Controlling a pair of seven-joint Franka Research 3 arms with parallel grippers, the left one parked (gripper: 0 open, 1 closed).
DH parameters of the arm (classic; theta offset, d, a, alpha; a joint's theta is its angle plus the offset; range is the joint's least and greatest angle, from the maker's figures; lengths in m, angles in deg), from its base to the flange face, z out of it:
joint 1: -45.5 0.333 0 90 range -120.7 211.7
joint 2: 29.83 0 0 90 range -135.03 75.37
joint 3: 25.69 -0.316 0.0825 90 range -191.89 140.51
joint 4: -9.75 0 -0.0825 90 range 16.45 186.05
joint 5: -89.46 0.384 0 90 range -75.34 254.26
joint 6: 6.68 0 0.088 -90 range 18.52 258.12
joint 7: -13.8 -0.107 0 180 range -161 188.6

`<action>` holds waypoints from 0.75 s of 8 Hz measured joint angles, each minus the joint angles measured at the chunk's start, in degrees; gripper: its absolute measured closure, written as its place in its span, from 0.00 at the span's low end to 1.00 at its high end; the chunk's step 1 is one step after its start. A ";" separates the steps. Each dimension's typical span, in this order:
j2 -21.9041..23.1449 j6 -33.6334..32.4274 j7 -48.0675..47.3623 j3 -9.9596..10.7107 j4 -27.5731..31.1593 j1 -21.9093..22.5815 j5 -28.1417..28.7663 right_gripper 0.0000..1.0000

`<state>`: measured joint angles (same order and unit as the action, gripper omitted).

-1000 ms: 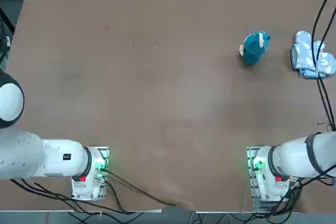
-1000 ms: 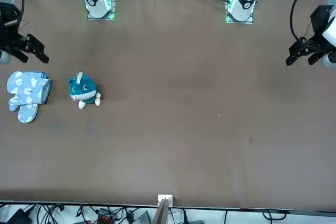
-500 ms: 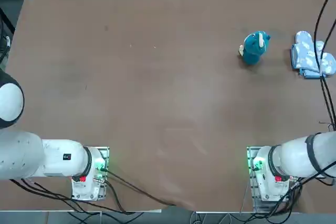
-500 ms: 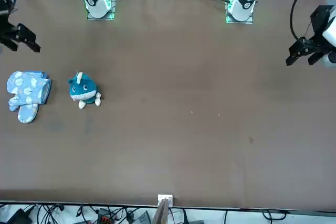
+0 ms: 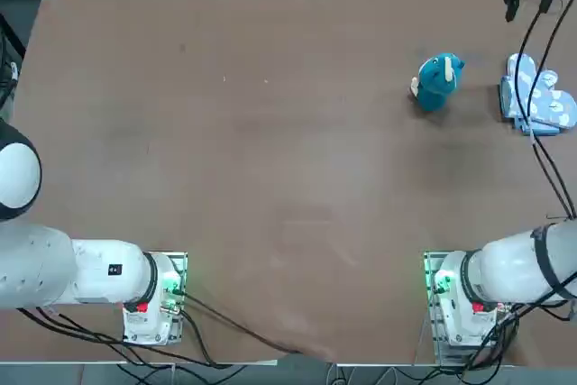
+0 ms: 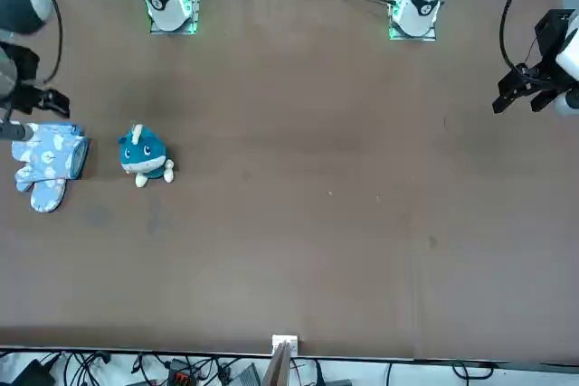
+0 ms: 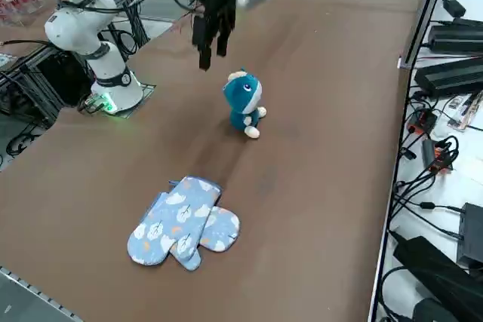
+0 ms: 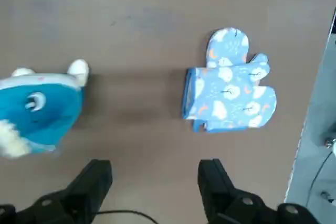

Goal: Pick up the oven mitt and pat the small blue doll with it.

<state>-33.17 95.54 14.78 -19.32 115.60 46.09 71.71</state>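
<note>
- The right gripper point(image 8: 155, 182) hangs high above the table with its fingers spread wide and nothing between them — no contact with anything yet.
- The mitt point(image 7: 183, 221) lies flat near the table's right edge. It is really two look-alike mitts stacked point(image 8: 229, 83), one partly covering the other, thumbs fanned out to one side.
- The doll point(image 7: 244, 103) stands upright just beside the mitts, apart from them, with bare table point(image 5: 270, 151) between.
- In the side view the gripper point(image 7: 212, 41) is over the table on the robot's side of the doll, well away from the mitts; the wrist view shows both toys ahead of the fingertips.
- Step in hand, as I judge it: the approach to the mitt, nothing picked up yet.
- Risk one — the stack. A pinch that comes straight down may take both mitts, or only the top one's edge, and the lower one may drag along.
- Risk two: flat, soft fabric gives the fingers little to bite. A shallow close could slide off the padding and lift nothing.
- Risk three: the doll is near and light. A low path across it could tip it or push it away.
- Risk four: the mitts sit close to the table's edge, so a nudge outward could send one off.
- A held mitt will droop, so the pat may land off the mark.
</note>
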 joint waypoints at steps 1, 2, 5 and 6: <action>-0.72 6.87 0.00 0.08 5.03 -1.82 -2.19 0.00; -1.99 13.99 -0.04 0.17 9.79 -3.75 -4.92 0.00; -8.44 31.19 -0.15 0.31 17.49 -10.49 -10.72 0.01; -10.51 34.75 -0.56 0.33 18.39 -12.05 -12.75 0.03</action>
<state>-43.68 130.29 14.22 -18.98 133.98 34.04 58.96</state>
